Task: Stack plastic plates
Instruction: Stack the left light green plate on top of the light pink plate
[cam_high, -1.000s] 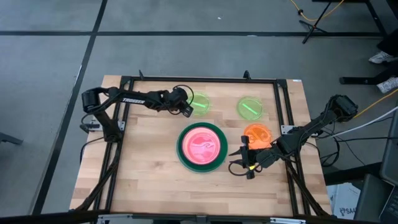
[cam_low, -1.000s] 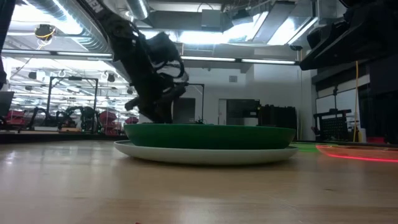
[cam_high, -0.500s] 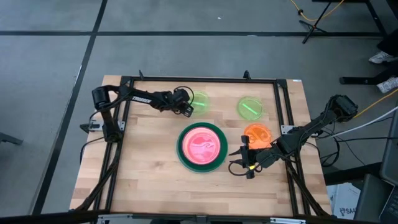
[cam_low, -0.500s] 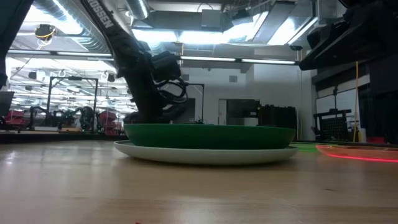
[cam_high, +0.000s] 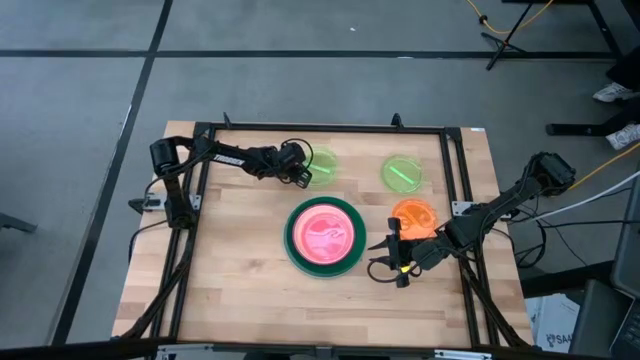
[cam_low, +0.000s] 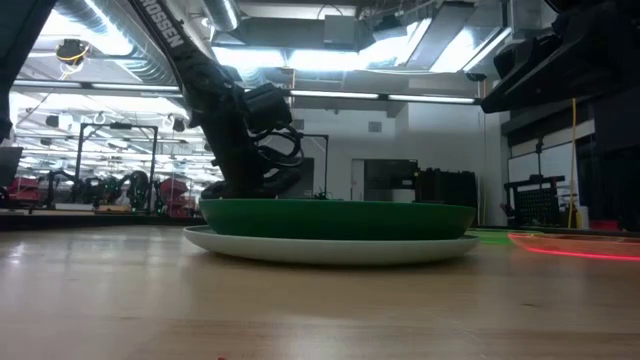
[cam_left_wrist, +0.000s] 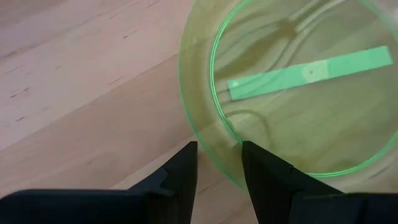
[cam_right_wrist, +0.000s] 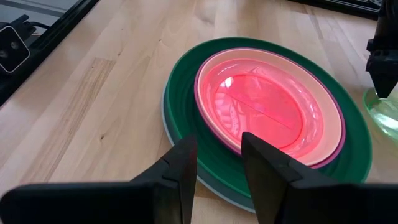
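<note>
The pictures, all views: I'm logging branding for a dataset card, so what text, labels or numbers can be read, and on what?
"TROSSEN": white letters on the left arm link in the high view; only part of it shows on that arm in the low view.
The lime green plate carries a plain green strip with no writing.
No other text is legible on the plates or the table.

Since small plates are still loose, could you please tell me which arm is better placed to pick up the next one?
Left, probably. Its pincer is open at the rim of the far-left lime plate. The right pincer hangs open beside the stack, facing away from the orange plate.
</note>
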